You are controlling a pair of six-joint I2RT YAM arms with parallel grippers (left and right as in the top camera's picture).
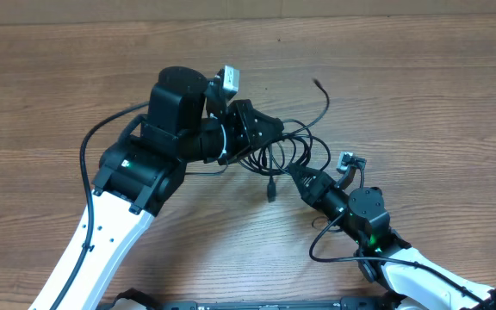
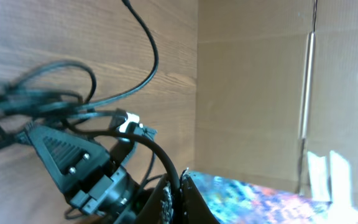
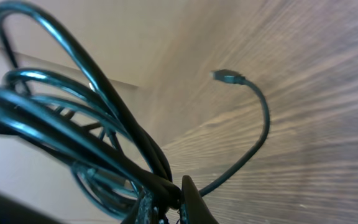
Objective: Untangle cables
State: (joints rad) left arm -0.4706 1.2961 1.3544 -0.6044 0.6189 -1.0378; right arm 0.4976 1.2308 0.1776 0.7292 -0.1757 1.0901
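Cables (image 1: 295, 142) light, limp, snag-prone. Right fingers (image 3: 190, 200) shut on bundled strands; left fingers (image 2: 185, 190) closed on one. Best taken near free plug (image 1: 317, 83).

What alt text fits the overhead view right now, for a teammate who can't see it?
Two robot arms meet over a tangle of thin black cables on a wood-grain table: the left tool enters from the left, the right tool from lower right. One loose cable end curves toward the far side; another plug lies below the tangle.
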